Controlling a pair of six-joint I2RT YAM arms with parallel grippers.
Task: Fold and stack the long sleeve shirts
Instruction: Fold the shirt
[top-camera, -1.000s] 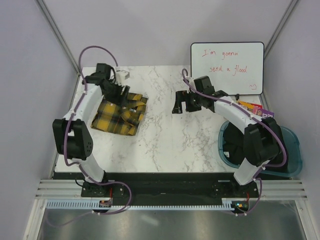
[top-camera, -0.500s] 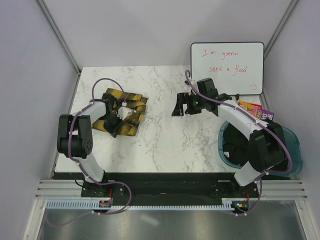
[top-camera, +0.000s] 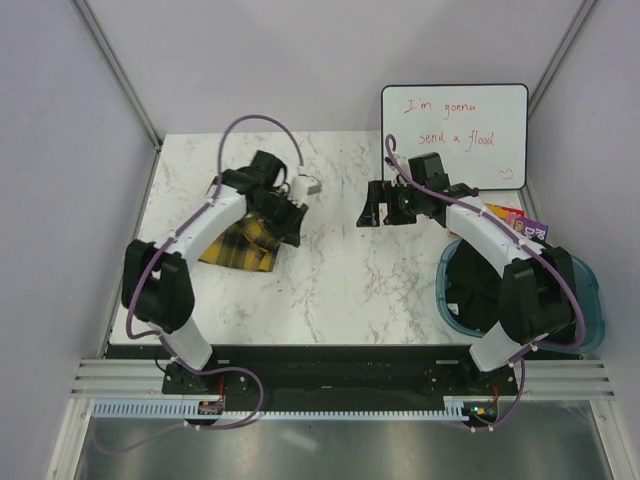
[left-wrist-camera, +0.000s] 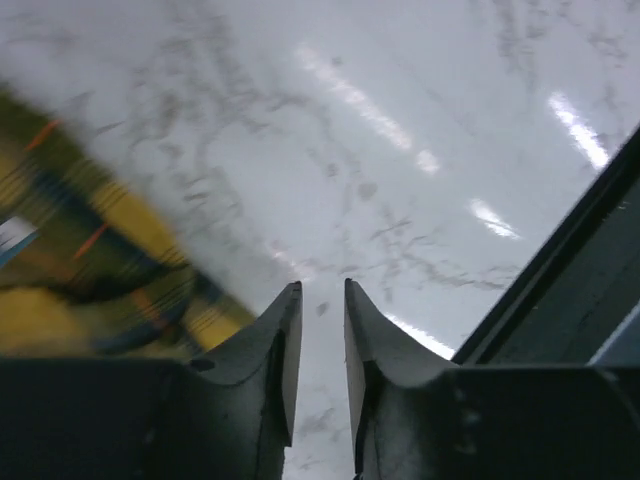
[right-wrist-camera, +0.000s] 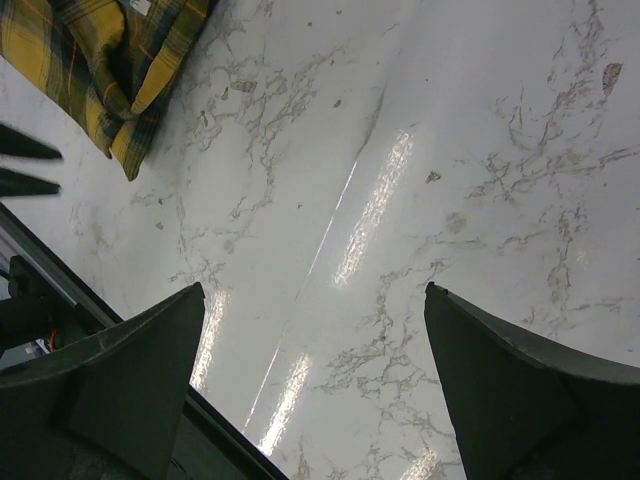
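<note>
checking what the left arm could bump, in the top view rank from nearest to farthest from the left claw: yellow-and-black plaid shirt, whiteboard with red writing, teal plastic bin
From the left claw:
1. Yellow-and-black plaid flannel shirt, right beside the claw, on the table's left part.
2. White rectangular whiteboard with red writing, at the back right.
3. Teal plastic bin, on the table's right front part, by the right arm.

Plaid shirt (top-camera: 238, 248) in yellow and black, crossed by thin orange-red lines. The table (top-camera: 350, 290) is white marble with grey veining. The left arm (top-camera: 200, 225) and right arm (top-camera: 480, 235) are white with black joints and purple cables (top-camera: 262, 118). The left gripper (left-wrist-camera: 322, 290) and right gripper (right-wrist-camera: 315, 290) are black. The whiteboard (top-camera: 455, 150) is white, dark-framed, with red handwriting. The bin (top-camera: 597, 300) is teal.
</note>
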